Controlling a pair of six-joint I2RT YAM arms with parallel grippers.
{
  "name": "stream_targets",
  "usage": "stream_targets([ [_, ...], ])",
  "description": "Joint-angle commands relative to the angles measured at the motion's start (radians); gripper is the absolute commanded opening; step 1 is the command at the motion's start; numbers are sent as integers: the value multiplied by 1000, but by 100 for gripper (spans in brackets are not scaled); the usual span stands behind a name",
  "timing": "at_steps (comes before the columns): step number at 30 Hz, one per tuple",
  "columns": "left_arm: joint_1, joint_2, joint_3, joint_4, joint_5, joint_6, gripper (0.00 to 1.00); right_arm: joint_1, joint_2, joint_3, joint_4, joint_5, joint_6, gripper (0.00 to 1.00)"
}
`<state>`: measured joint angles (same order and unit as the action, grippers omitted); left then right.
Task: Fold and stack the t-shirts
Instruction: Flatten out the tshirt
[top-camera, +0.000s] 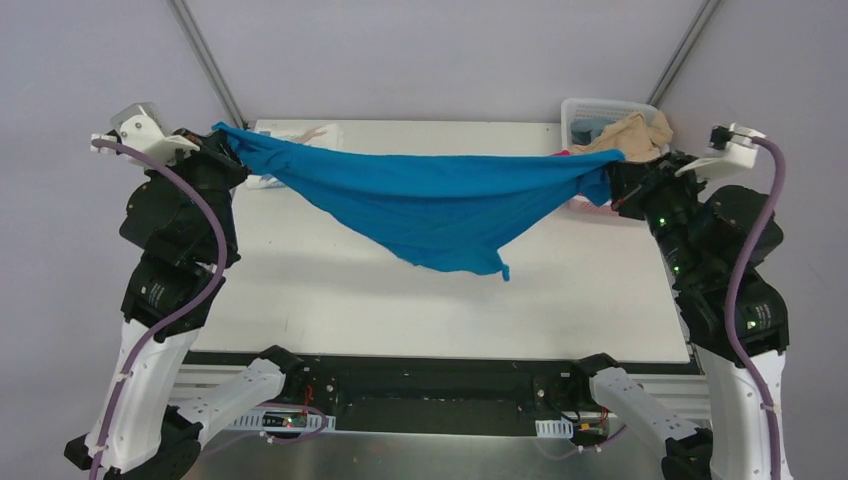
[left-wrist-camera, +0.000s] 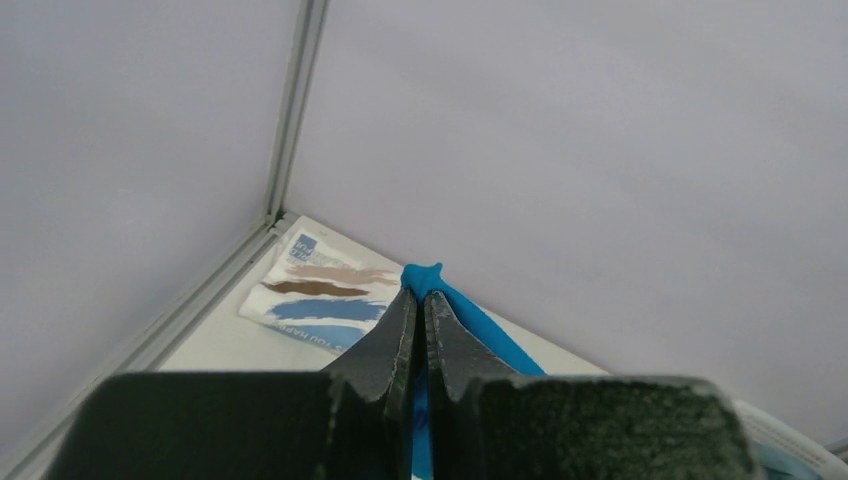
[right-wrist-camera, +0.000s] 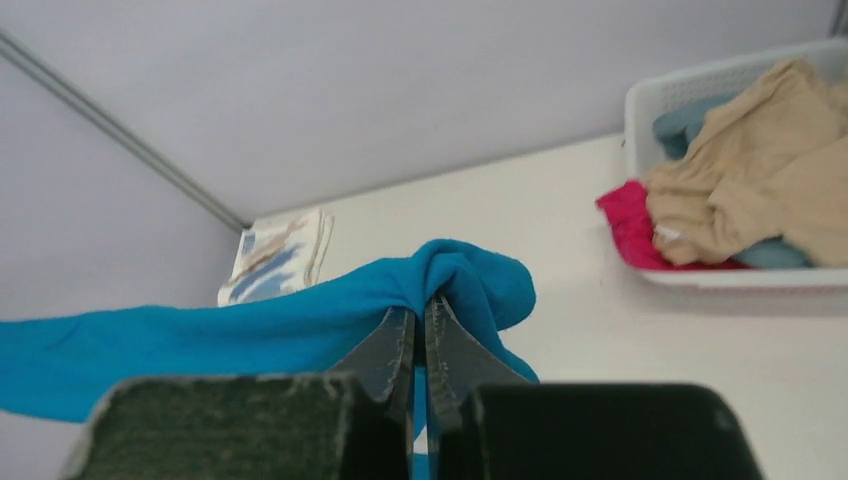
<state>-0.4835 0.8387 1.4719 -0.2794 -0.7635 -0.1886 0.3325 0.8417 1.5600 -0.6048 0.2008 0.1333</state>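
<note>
A bright blue t-shirt (top-camera: 430, 205) hangs stretched in the air between both arms, sagging in the middle above the table. My left gripper (top-camera: 228, 143) is shut on its left end, where a blue tip (left-wrist-camera: 422, 280) pokes out past the jaws. At the right end my right gripper (top-camera: 612, 178) is shut on a bunched fold of the blue t-shirt (right-wrist-camera: 470, 285). A folded white t-shirt with brown and blue brushstrokes (left-wrist-camera: 315, 295) lies flat at the table's far left corner (top-camera: 300, 133) (right-wrist-camera: 275, 255).
A white mesh basket (right-wrist-camera: 720, 90) stands at the far right corner (top-camera: 580, 108), holding beige (right-wrist-camera: 760, 180), pink (right-wrist-camera: 630, 225) and pale-blue (right-wrist-camera: 685, 120) t-shirts. The white table (top-camera: 400, 310) lies under the hanging shirt. Grey walls and metal frame poles (top-camera: 205, 55) enclose the back.
</note>
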Motion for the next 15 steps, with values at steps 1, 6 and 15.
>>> stream_targets([
  [1, 5, 39, 31, 14, -167, 73, 0, -6, -24, -103, -126, -209, 121, 0],
  [6, 5, 64, 122, 14, -219, 160, 0, -6, -137, -224, -83, -427, 164, 0],
  [15, 5, -24, 160, 14, -142, 179, 0, -6, -215, -276, -112, -686, 213, 0],
])
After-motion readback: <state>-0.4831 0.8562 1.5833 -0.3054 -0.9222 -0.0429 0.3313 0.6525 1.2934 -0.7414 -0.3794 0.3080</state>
